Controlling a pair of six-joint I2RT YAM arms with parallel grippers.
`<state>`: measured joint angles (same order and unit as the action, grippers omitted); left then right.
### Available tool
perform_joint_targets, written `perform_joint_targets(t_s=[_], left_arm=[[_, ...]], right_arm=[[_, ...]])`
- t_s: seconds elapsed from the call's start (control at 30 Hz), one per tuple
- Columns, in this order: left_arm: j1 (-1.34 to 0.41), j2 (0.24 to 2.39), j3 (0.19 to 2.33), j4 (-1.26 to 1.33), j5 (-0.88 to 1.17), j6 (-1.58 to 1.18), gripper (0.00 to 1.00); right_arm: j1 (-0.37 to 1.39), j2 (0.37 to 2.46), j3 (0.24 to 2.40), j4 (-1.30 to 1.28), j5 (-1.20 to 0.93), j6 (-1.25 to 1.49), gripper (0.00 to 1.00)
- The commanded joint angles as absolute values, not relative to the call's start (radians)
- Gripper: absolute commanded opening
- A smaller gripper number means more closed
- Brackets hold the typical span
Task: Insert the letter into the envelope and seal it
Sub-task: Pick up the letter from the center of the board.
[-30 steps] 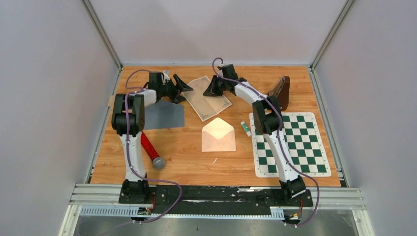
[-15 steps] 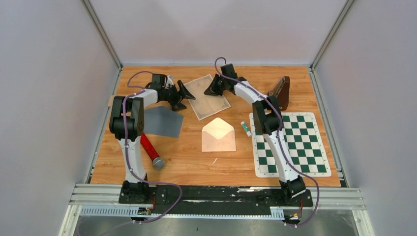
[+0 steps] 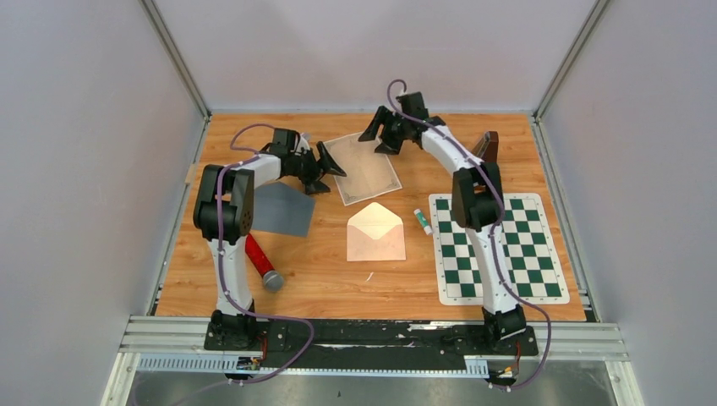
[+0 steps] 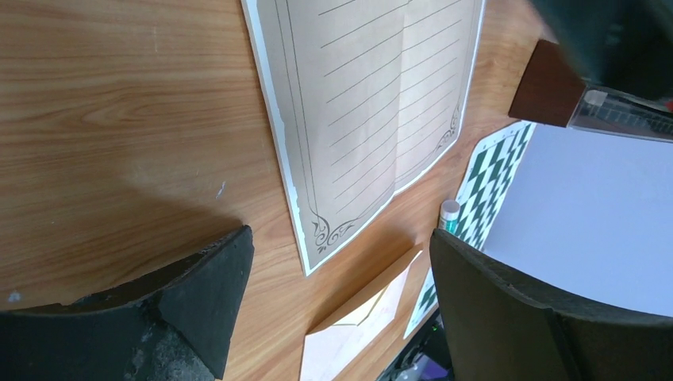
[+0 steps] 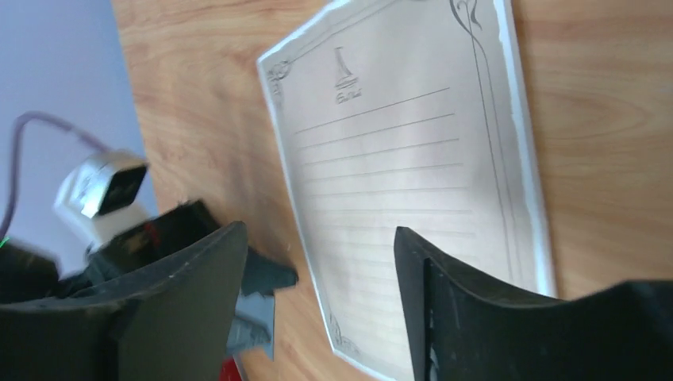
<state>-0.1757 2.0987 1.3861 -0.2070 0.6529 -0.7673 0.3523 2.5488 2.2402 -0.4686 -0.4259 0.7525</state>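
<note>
The letter (image 3: 367, 167), a lined beige sheet with an ornate border, lies flat on the wooden table at the back centre. The wrist views show the letter (image 4: 373, 103) (image 5: 405, 159) too. In front of it the pale envelope (image 3: 375, 231) lies with its flap open, and the envelope (image 4: 357, 333) also shows in the left wrist view. My left gripper (image 3: 328, 169) (image 4: 337, 246) is open at the letter's left edge, holding nothing. Above the letter's far right corner my right gripper (image 3: 378, 139) (image 5: 319, 234) is open and empty.
A glue stick (image 3: 422, 220) lies between the envelope and the green chessboard mat (image 3: 499, 245). A brown box (image 3: 486, 150) stands at the back right. A grey sheet (image 3: 283, 209) and a red microphone-like thing (image 3: 262, 262) lie at the left.
My right gripper has opened, let go of the letter and pulled back up and to the right. The letter now lies flat. My left gripper has moved right to the letter's edge.
</note>
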Motion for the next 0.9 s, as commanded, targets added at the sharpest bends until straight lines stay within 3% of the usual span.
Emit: perform_joint_targets(t_s=[0.0,0.13,0.17,0.23,0.47,0.7,0.87], left_arm=[[-0.166,2.077,1.347,-0.181,0.632,-0.797,0.91],[-0.168,2.098,1.335,-0.133,0.646,-0.834,0.91],[-0.171,2.106,1.335,-0.126,0.649,-0.838,0.91],[-0.175,2.123,1.338,-0.117,0.65,-0.842,0.91],[-0.201,2.18,1.35,-0.091,0.66,-0.851,0.91],[-0.223,2.209,1.379,-0.095,0.653,-0.856,0.91],[-0.224,2.204,1.379,-0.094,0.654,-0.857,0.91]], right_arm=[[0.25,2.345,2.134,-0.44,-0.625,0.541,0.74],[0.175,2.299,1.994,-0.48,-0.674,0.402,0.85],[0.163,2.3,1.979,-0.507,-0.661,0.374,0.96],[0.145,2.312,1.961,-0.553,-0.657,0.33,1.0],[0.137,2.341,1.862,-0.559,-0.769,0.35,0.99],[0.164,2.366,1.805,-0.5,-0.925,0.429,0.83],[0.169,2.365,1.763,-0.455,-1.054,0.472,0.77]])
